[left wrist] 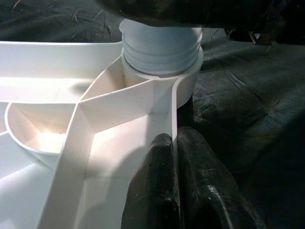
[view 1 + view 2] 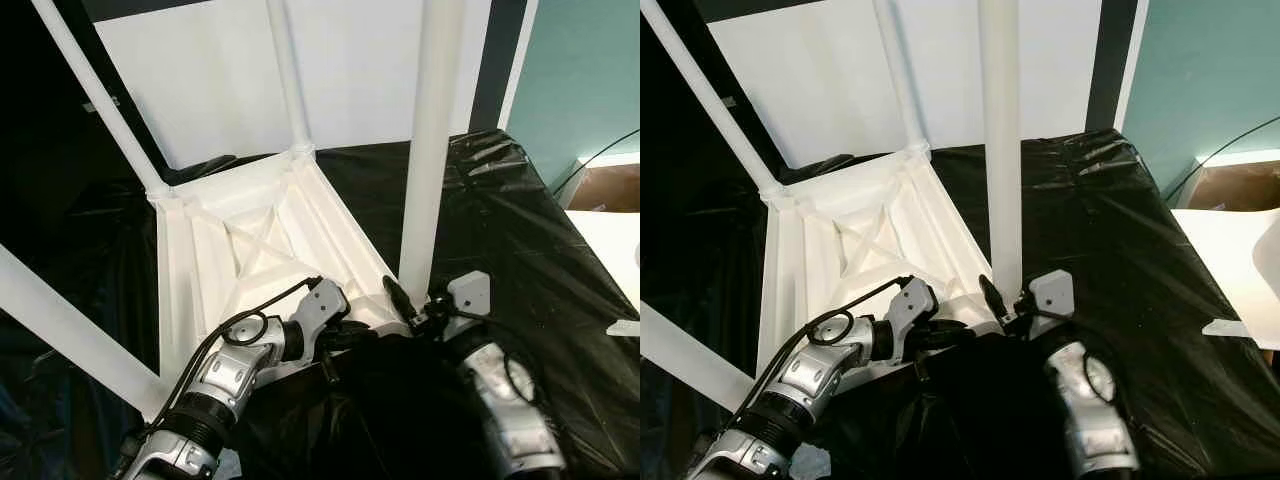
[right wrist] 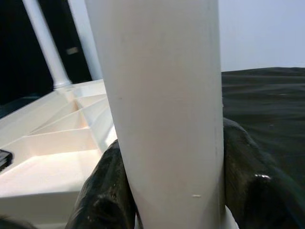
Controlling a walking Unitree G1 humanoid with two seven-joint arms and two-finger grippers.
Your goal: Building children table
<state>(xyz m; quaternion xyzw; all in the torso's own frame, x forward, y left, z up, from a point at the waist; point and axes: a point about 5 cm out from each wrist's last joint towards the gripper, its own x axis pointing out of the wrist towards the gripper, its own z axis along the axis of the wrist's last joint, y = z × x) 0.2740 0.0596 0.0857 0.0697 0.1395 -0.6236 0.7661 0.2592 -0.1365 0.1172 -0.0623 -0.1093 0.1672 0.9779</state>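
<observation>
Carrying surface: a counter draped in crinkled black plastic sheeting (image 2: 520, 240) is shown, with the work lying toward its left side.
Task object: a white moulded-plastic children's tabletop (image 2: 255, 255) is laid upside down on the sheeting, its ribbed underside and diagonal braces turned upward.
Legs: four white round plastic legs are seen standing up from the corner sockets; the far two (image 2: 285, 70) (image 2: 95, 95) rise at the back, one (image 2: 60, 335) is seen at the near left corner.
Gripped leg: the near right white leg (image 2: 432, 140) stands upright in its corner socket, its threaded end only partly in the round collar (image 1: 162, 71).
Right gripper (image 2: 415, 312): its two black fingers (image 3: 102, 191) are closed around the base of the near right leg, one on each side, touching it.
Left gripper (image 2: 345, 335): its black fingers (image 1: 155, 186) are pressed onto the thin outer rim of the tabletop, one finger inside the rim and one outside, just beside the socket collar.
Background: a white panel (image 2: 230, 60) is propped behind the counter's far edge.
</observation>
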